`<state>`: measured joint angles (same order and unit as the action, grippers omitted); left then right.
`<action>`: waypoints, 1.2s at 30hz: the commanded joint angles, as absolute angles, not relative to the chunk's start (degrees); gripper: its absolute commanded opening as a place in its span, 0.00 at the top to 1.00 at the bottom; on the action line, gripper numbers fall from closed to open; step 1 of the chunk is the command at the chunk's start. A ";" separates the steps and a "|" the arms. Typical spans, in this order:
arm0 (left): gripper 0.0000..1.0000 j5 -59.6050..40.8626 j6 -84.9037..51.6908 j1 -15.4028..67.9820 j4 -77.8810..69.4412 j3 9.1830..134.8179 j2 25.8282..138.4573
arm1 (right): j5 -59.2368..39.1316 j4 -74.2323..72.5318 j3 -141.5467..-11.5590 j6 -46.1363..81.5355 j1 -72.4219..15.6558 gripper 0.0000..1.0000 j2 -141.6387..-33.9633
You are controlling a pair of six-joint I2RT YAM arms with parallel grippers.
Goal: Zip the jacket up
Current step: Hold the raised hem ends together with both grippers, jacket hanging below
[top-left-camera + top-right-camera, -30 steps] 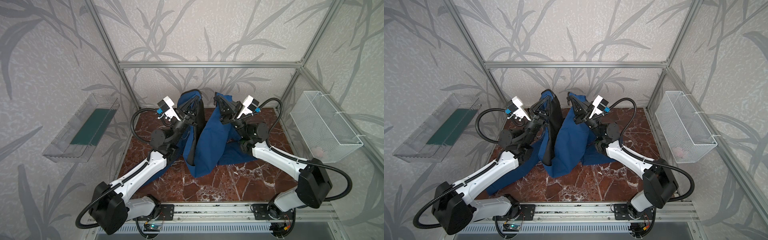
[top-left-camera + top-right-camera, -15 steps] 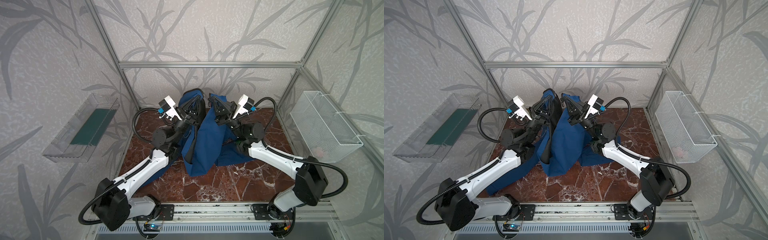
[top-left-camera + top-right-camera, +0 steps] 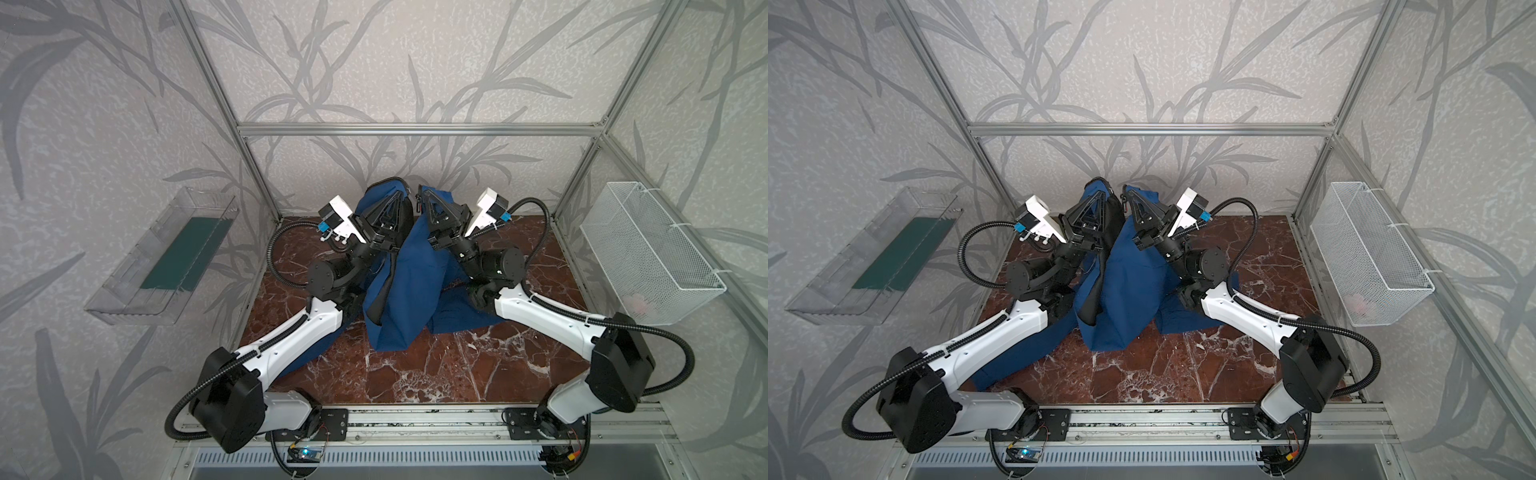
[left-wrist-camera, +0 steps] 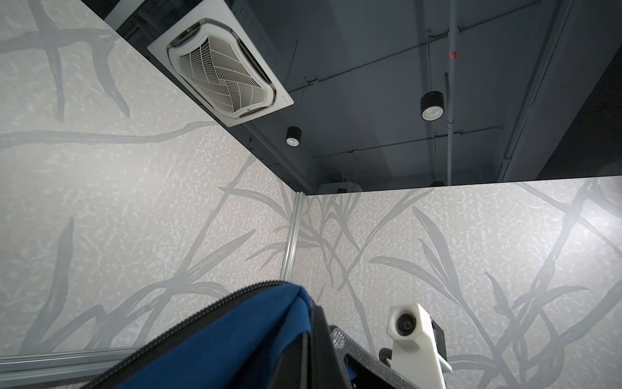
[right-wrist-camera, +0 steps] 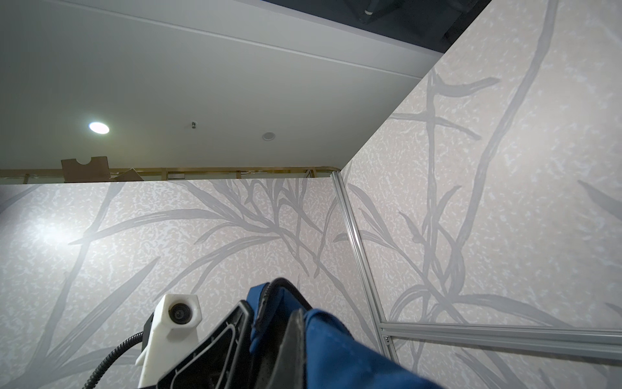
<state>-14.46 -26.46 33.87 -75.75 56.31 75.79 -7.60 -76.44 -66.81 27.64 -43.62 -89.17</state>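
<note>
Red-brown veined marble tabletop (image 3: 436, 374), leaf-print walls (image 3: 374, 62). Jacket (image 3: 411, 274): soft navy fabric, black lining, hangs mid-table, long axis vertical, lower end on marble. L gripper (image 3: 400, 195) & R gripper (image 3: 420, 195) clenched on its 2 top edges, close together.

Counted: one jacket, two arms, two wall bins.

In both top views, one blue jacket (image 3: 409, 282) at frame centre and one marble table (image 3: 436, 374). There are two robot arms, the left arm (image 3: 299, 336) and the right arm (image 3: 544, 320), and two grippers, the left gripper (image 3: 400, 193) and the right gripper (image 3: 420, 192). There are also two white wrist cameras (image 3: 338, 216), one clear tray (image 3: 124, 309) at left and one wire basket (image 3: 665, 266) at right. The left wrist view adds one ceiling vent (image 4: 222, 77) and two hanging lamps (image 4: 432, 106).
</note>
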 commanded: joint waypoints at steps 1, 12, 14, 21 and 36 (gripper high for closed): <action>1.00 -15.87 -24.38 34.29 -81.12 57.13 75.45 | -6.93 -80.51 -69.14 28.47 -44.21 1.00 -87.45; 1.00 -15.72 -23.29 34.89 -81.13 56.87 75.85 | -7.04 -80.51 -68.88 28.59 -45.70 1.00 -86.24; 1.00 -15.67 -23.09 34.91 -81.12 56.87 75.97 | -6.86 -80.54 -68.65 28.52 -45.88 1.00 -85.85; 1.00 -15.68 -22.69 35.15 -81.13 56.72 76.05 | -6.18 -80.51 -68.07 28.08 -46.14 1.00 -84.95; 1.00 -15.59 -21.80 35.69 -81.14 56.38 76.11 | -5.20 -80.51 -68.56 29.68 -46.23 1.00 -86.48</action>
